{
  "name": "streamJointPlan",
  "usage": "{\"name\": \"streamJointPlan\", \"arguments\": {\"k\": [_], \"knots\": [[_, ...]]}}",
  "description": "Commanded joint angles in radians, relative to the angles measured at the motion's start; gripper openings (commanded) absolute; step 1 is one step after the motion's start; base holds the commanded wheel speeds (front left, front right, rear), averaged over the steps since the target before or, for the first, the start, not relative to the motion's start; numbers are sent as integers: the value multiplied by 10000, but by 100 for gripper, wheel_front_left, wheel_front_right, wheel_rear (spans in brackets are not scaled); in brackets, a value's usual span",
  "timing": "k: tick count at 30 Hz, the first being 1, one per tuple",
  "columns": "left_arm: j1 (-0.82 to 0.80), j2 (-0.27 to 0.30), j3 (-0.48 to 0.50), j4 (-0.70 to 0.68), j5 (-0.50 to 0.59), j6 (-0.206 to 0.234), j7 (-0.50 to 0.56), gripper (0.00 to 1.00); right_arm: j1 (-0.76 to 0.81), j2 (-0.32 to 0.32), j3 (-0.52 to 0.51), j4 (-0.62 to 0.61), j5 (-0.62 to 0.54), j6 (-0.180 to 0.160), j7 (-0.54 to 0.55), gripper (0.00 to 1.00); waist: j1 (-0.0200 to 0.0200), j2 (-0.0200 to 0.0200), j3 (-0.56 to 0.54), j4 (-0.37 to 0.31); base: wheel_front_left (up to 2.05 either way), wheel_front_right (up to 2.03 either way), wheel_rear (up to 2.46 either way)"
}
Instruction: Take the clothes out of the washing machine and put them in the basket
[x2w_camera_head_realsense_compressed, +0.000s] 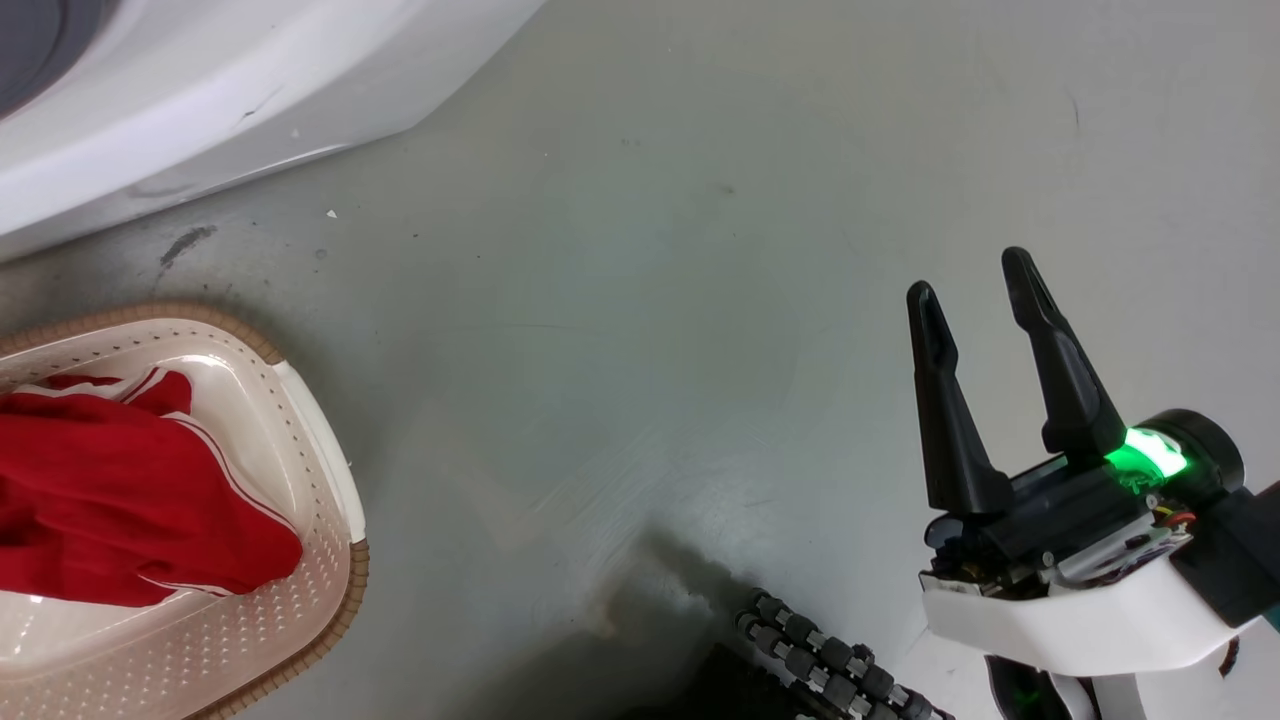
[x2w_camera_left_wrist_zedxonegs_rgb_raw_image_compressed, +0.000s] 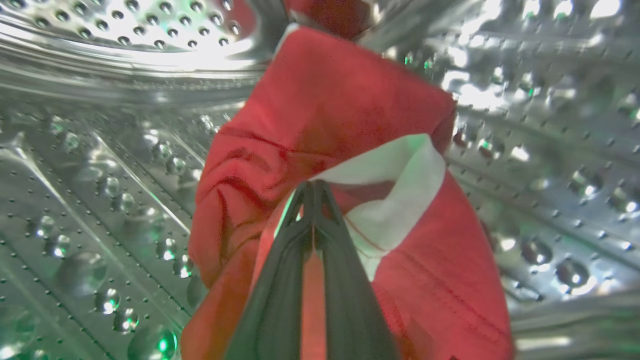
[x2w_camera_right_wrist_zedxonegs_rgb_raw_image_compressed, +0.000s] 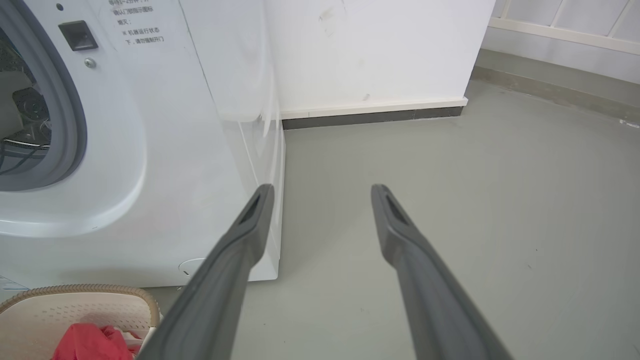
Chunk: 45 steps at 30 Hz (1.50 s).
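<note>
Inside the washing machine's steel drum (x2w_camera_left_wrist_zedxonegs_rgb_raw_image_compressed: 100, 165), my left gripper (x2w_camera_left_wrist_zedxonegs_rgb_raw_image_compressed: 313, 187) is shut on a red garment (x2w_camera_left_wrist_zedxonegs_rgb_raw_image_compressed: 320, 115) with a white band, pinching the cloth at its fingertips. Another red garment (x2w_camera_head_realsense_compressed: 120, 500) with white stripes lies in the cream basket (x2w_camera_head_realsense_compressed: 320, 450) at the lower left of the head view; the right wrist view catches that garment (x2w_camera_right_wrist_zedxonegs_rgb_raw_image_compressed: 90, 342) and the basket (x2w_camera_right_wrist_zedxonegs_rgb_raw_image_compressed: 75, 300) in its bottom-left corner. My right gripper (x2w_camera_head_realsense_compressed: 975, 290) hangs open over bare floor, right of the basket, nothing between its fingers (x2w_camera_right_wrist_zedxonegs_rgb_raw_image_compressed: 240, 240). The washing machine (x2w_camera_right_wrist_zedxonegs_rgb_raw_image_compressed: 175, 150) stands white at the left.
Grey floor spreads between the basket and my right gripper. The washing machine's lower front (x2w_camera_head_realsense_compressed: 200, 110) crosses the top left of the head view. A white wall with dark skirting (x2w_camera_right_wrist_zedxonegs_rgb_raw_image_compressed: 370, 117) runs behind the machine. A black ribbed cable (x2w_camera_head_realsense_compressed: 820, 660) lies at the bottom.
</note>
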Motion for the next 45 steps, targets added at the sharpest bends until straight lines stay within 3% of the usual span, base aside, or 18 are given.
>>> {"name": "streamJointPlan", "arguments": {"k": [1, 10, 20, 29, 45], "knots": [[-53, -12, 109, 58, -165, 90, -438, 0, -196, 13, 37, 36, 86, -7, -29, 100, -1, 0, -47, -9, 0, 0, 0], [630, -93, 677, -30, -886, 384, -2947, 0, -699, 13, 244, 400, 238, -7, -29, 100, -1, 0, -455, -69, 0, 0, 0], [2651, -841, 1219, -20, -1715, 714, -5510, 0, -736, 10, -113, 787, -45, -7, -28, 100, -1, 0, -1653, 535, 0, 0, 0], [4860, -1445, 1672, -920, -2280, 954, -5897, 0, -444, 9, -330, 1305, -458, -7, -29, 100, -1, 0, -3010, 1143, 0, 0, 0], [9768, -2852, 1611, -5358, -2585, 1599, -5533, 0, 312, 7, -637, 1657, -1029, -7, 608, 100, -1, 0, -5677, 2523, 0, 0, 0]]}}
